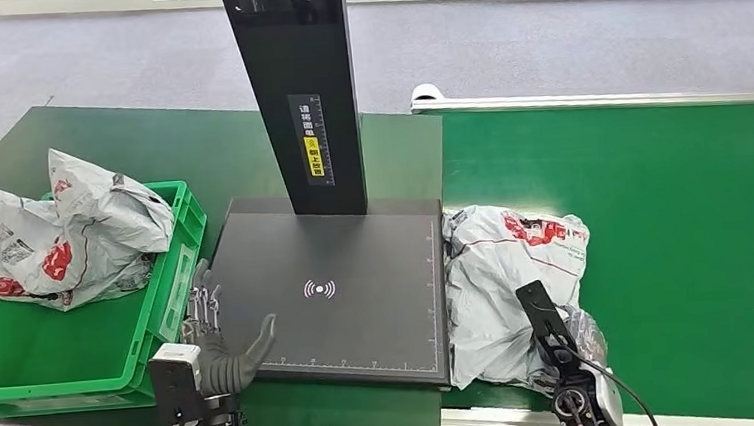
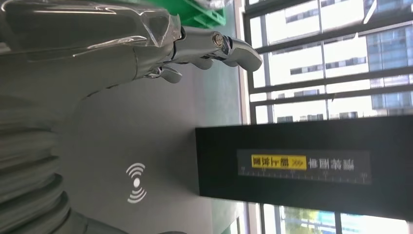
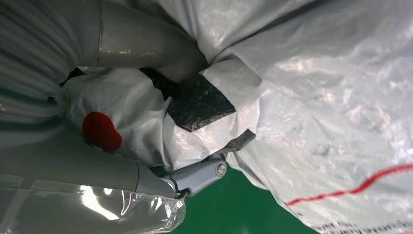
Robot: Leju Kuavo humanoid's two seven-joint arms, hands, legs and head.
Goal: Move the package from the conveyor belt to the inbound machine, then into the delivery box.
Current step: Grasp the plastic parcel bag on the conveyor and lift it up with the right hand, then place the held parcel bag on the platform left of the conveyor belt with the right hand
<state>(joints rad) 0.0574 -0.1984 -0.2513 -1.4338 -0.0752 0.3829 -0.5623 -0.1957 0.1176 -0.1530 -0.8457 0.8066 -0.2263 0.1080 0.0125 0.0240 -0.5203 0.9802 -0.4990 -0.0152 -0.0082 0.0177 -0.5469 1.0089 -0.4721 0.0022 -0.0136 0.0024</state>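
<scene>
A grey plastic package (image 1: 503,284) with red print lies on the green conveyor belt (image 1: 675,232), against the right edge of the inbound machine's dark plate (image 1: 359,304). My right hand (image 1: 561,345) is at the package's near end. In the right wrist view its thumb (image 3: 146,48) and fingers (image 3: 199,175) pinch a crumpled fold of the package (image 3: 316,97) just above the belt (image 3: 229,209). My left hand (image 1: 217,344) hovers at the plate's near left corner, fingers (image 2: 214,48) spread and holding nothing. A green delivery box (image 1: 61,345) stands left of the plate.
The machine's black post (image 1: 294,88) rises from the back of the plate and carries a yellow label (image 2: 277,162). Other grey packages (image 1: 63,230) are heaped over the box's far left rim. The table's front edge runs close below both hands. Grey floor lies beyond.
</scene>
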